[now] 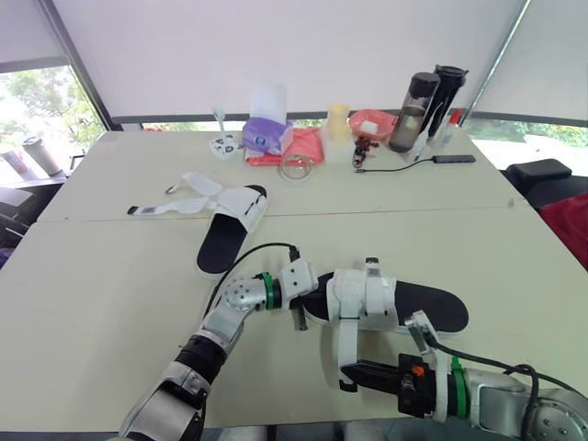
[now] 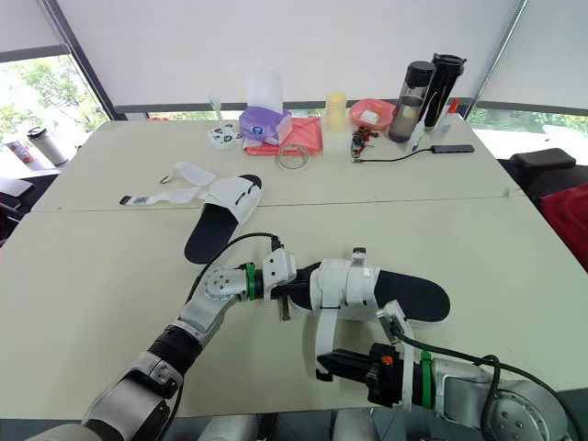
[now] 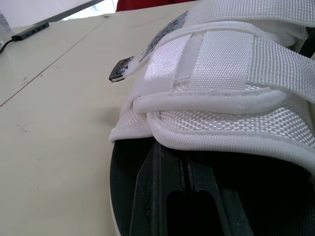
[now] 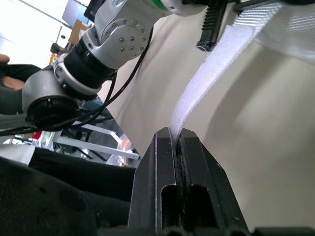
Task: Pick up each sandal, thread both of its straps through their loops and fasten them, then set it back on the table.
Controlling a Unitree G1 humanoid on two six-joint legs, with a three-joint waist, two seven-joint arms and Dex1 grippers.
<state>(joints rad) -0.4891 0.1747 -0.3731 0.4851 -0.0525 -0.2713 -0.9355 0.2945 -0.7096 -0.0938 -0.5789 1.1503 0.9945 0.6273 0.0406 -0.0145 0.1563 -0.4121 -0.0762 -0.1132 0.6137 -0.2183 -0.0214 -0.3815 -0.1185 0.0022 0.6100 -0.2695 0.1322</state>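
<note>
The near sandal [image 1: 432,308] has a black sole and white straps and lies back from the table's front edge. My left gripper [image 1: 306,308] is shut on nothing, with both black fingers [image 3: 167,191] lying on the footbed under the white upper [image 3: 231,118]. One loose white strap [image 1: 345,342] hangs down from that sandal toward me. My right gripper [image 1: 351,375] is shut on the strap's free end [image 4: 197,98]. The second sandal [image 1: 225,241] lies farther back to the left, its unfastened straps [image 1: 179,204] spread flat on the table.
Along the back of the table [image 1: 110,276] stand a purple tissue box [image 1: 266,136], a pink cloth [image 1: 308,147], a yellow cup [image 1: 338,119], a red bowl [image 1: 372,122] and two dark bottles [image 1: 418,110]. A cable with a hub [image 1: 455,159] lies at the back right.
</note>
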